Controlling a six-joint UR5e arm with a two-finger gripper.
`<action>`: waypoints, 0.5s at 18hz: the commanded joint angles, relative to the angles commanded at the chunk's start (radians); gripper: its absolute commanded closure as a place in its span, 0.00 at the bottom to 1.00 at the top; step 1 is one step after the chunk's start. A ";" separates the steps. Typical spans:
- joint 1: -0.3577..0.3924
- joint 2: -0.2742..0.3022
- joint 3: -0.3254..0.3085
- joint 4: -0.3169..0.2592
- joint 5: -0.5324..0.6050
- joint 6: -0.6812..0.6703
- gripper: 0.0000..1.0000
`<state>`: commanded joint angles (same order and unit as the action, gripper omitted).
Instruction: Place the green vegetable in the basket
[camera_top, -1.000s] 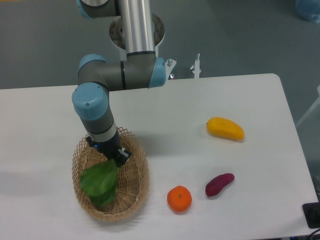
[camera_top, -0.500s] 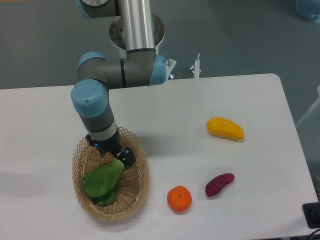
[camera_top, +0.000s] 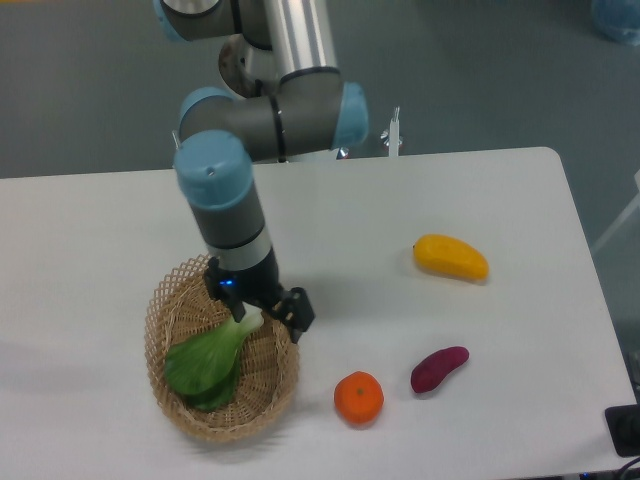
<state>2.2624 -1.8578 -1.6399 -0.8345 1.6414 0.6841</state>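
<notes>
We saw the green vegetable (camera_top: 208, 359) lying inside the wicker basket (camera_top: 268, 395) at the near left of the white worktop (camera_top: 400, 210). Its long axis ran diagonally, the pale stalk end pointing up toward the far right and the broad dark green leaves spreading toward the near left. The end effector (camera_top: 270, 310) hung over the basket's right rim, its fingers spread apart and released, one of them just beside the stalk tip. An orange (camera_top: 359, 397), a purple sweet potato (camera_top: 438, 369) and a yellow mango (camera_top: 451, 257) lay to the right.
</notes>
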 joint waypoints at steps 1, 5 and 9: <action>0.014 0.005 0.017 -0.011 -0.002 0.005 0.00; 0.081 0.011 0.043 -0.034 -0.032 0.115 0.00; 0.164 0.060 0.071 -0.170 -0.084 0.303 0.00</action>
<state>2.4266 -1.7979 -1.5694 -1.0043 1.5571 0.9873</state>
